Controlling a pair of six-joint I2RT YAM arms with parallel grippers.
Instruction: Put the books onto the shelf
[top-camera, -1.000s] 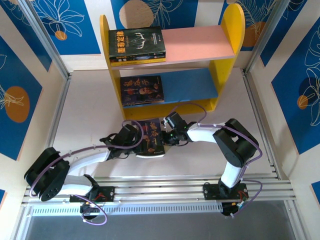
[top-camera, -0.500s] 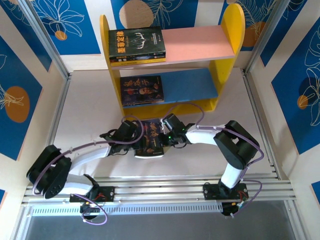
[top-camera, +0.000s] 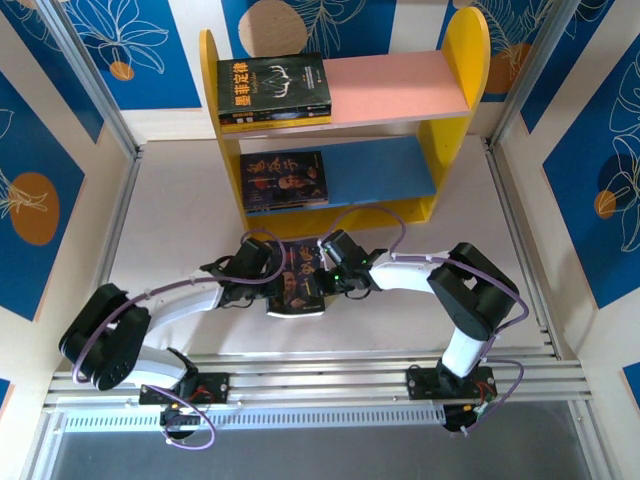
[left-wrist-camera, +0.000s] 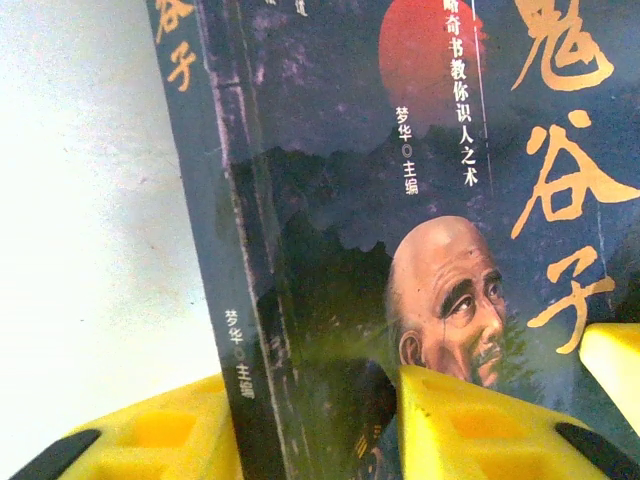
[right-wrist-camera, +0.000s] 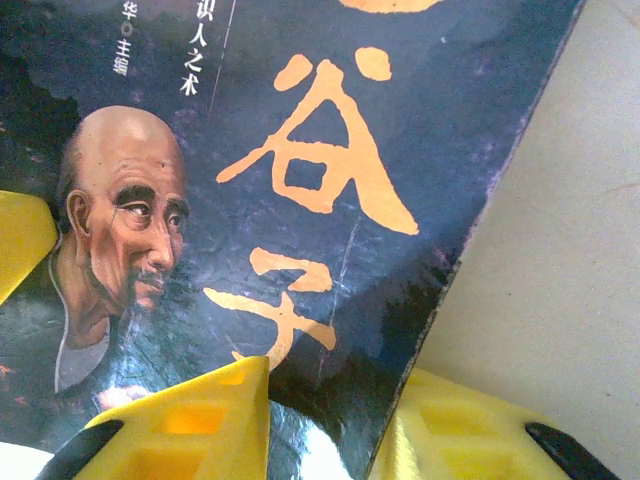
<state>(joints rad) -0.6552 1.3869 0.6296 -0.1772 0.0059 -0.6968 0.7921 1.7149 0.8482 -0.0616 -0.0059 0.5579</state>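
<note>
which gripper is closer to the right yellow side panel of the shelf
Right. The right gripper grips the book at the edge facing that side panel; the left gripper is closing on the opposite edge, farther off.

Seen from above, the book (top-camera: 297, 288) has both its sides covered by the left hand (top-camera: 268, 278) and the right hand (top-camera: 328, 272), and I cannot tell if it touches the table (top-camera: 180, 220). Up close on the left wrist, the cover runs off the top, right and bottom edges, and the yellow fingers (left-wrist-camera: 480, 435) are cut off at the bottom. On the right wrist, the top orange word is cut off.
</note>
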